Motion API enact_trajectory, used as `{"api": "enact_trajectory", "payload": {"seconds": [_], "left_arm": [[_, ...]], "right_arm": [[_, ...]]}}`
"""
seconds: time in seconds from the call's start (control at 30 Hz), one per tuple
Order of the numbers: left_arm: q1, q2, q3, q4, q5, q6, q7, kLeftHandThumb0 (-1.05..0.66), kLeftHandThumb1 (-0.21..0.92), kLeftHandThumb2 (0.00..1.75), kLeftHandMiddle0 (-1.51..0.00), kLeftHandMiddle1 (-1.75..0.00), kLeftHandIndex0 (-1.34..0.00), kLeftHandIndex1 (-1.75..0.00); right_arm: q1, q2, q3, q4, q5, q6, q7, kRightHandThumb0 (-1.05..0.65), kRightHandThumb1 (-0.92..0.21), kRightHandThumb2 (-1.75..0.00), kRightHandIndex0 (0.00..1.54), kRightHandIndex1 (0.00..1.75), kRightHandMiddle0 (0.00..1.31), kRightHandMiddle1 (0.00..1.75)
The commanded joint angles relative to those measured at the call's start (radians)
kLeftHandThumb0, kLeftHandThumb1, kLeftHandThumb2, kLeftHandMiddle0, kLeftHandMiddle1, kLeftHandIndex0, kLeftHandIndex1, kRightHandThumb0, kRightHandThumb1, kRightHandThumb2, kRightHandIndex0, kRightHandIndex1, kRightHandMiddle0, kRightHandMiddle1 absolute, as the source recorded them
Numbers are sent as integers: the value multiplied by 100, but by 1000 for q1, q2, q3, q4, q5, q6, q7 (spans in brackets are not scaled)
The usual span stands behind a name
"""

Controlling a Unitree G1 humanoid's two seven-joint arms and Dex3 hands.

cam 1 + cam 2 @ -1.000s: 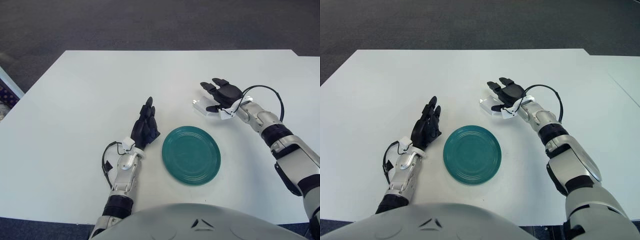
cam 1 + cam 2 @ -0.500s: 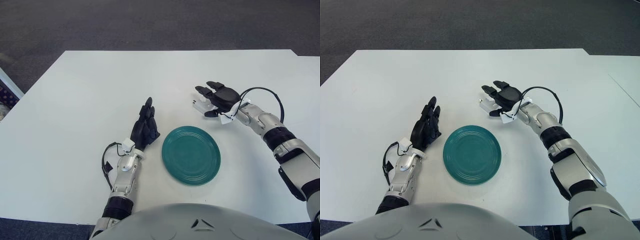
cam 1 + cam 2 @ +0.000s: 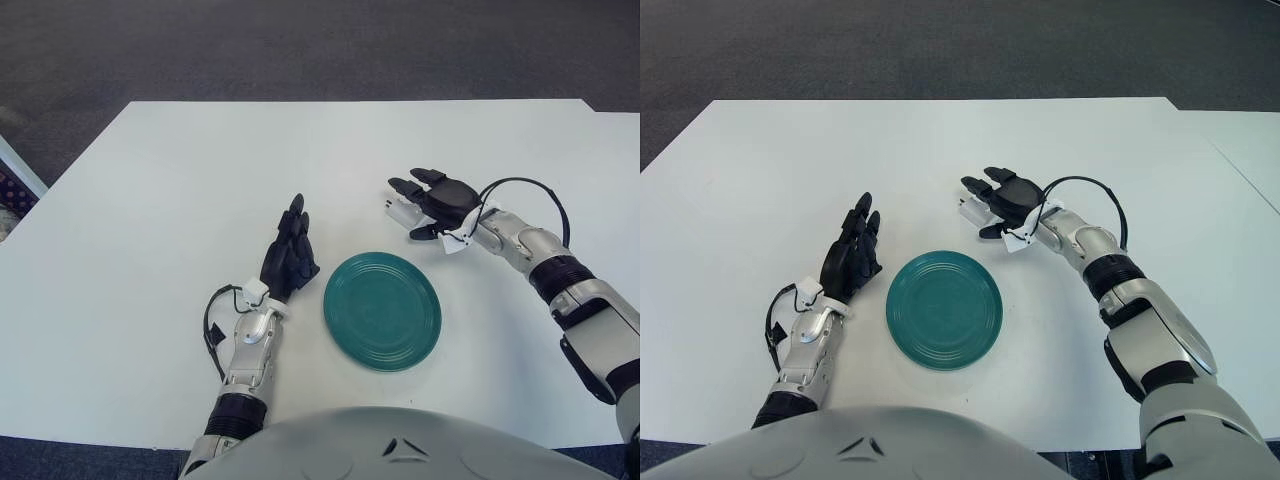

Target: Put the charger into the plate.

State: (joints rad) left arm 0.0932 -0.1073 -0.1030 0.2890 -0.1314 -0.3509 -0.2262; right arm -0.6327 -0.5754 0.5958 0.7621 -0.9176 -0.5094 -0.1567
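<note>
A white charger [image 3: 398, 209] lies on the white table [image 3: 150, 200], just beyond the far right rim of the round teal plate [image 3: 382, 311], which holds nothing. My right hand [image 3: 408, 207] hovers over the charger, black fingers [image 3: 401, 187] stretched across its top and the thumb [image 3: 420, 233] at its near side. The hand hides most of the charger, and only its left end shows. I cannot see a closed grasp. My left hand [image 3: 291, 252] shows left of the plate, with straight fingers that hold nothing.
A black cable [image 3: 530, 188] loops off my right wrist above the table. The table's far edge meets dark carpet [image 3: 300, 50]. A second white surface [image 3: 1250, 150] adjoins at the far right.
My right hand has moved a little left and down over the charger, covering more of it. The charger, plate and left hand have kept their places.
</note>
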Motion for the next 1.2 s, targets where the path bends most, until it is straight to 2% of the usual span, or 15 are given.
{"api": "enact_trajectory", "payload": {"seconds": [0.0,0.27,0.6,0.77,1.17], "left_arm": [[29,-1,-4,61,2,-7,-16,-78,92,101,-1,0,-1,-9],[30,-19,6,56,-34,28,-21,-76,92,100,-2,-1,0,-13],[39,-17,-2,59,-11,4,-3,-74,92,100,-2,0,0,-15],[36,-22,4,67,-22,-1,-5,-73,92,100,-3,-1,0,-17],[30,-26,1,76,-16,43,16,-75,92,98,-3,0,0,-16]], "right_arm": [[12,-12,2,-12,-1,-11,-5,-88,-92,-77,4,1,0,0],[11,-6,4,6,3,-15,21,-86,-92,-75,4,0,0,0],[-2,10,-2,52,27,-20,60,-86,-92,-74,4,0,0,0],[-28,19,11,99,30,-39,62,-88,-92,-73,3,0,0,0],[-107,45,33,238,26,-60,58,-89,-92,-67,3,0,1,1]]}}
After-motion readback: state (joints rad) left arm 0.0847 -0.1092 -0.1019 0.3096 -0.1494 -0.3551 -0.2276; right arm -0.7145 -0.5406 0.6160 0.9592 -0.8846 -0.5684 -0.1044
